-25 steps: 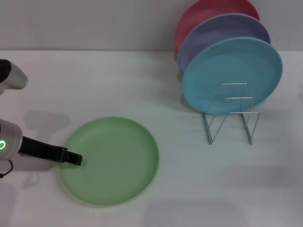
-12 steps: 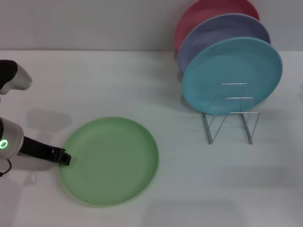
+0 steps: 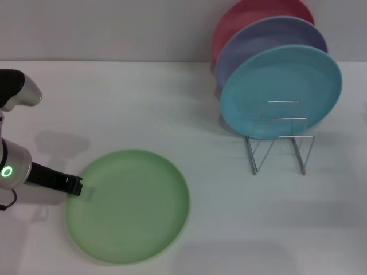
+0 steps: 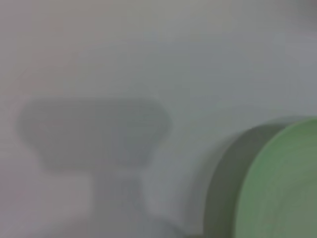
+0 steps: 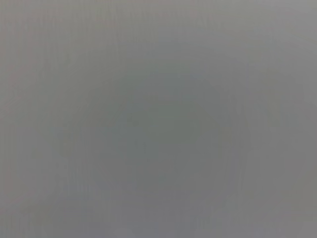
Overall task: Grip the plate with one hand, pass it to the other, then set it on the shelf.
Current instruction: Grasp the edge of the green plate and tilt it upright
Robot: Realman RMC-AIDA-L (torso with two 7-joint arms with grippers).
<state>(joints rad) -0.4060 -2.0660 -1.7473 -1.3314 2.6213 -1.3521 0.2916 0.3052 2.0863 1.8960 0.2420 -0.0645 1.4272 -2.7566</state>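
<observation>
The light green plate [image 3: 127,206] sits at the front left of the white table and looks raised slightly off it. My left gripper [image 3: 77,186], slim black fingers on a plain silver wrist with a green ring light, is shut on the plate's left rim. In the left wrist view part of the plate [image 4: 282,188] shows with its shadow on the table. The wire shelf [image 3: 279,143] stands at the right, well away from the plate. My right gripper is out of view, and its wrist view shows only plain grey.
A light blue plate [image 3: 281,91], a lavender plate [image 3: 269,43] and a pink plate [image 3: 255,14] stand upright in the shelf's rear slots. The shelf's front loops hold nothing. White table [image 3: 218,229] lies between the plate and the shelf.
The left gripper drew back to the plate's left rim and closed on it. The plate has shifted a little left and toward the front edge and appears lifted.
</observation>
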